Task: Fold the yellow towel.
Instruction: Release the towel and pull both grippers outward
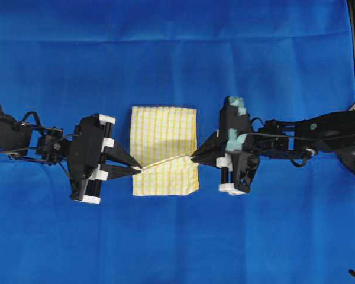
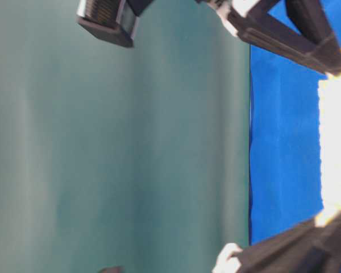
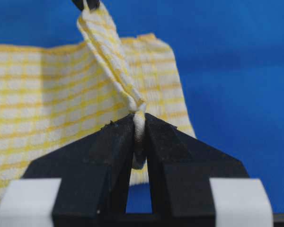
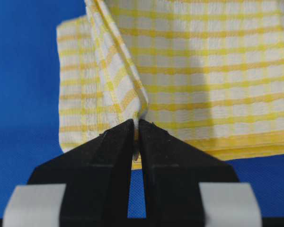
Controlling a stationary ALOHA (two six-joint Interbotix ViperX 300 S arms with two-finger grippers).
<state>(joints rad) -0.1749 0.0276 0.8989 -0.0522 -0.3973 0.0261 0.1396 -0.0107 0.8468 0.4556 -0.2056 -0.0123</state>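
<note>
The left gripper and the right gripper each pinch one side edge of the yellow towel lying in the middle of the blue cloth, so uneven pulling could drag the thin fold crooked.

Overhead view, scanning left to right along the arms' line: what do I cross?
Left pincer, shut on a side edge → white-and-yellow checked woven towel on the blue cloth → right pincer, shut on the opposite side edge.
</note>
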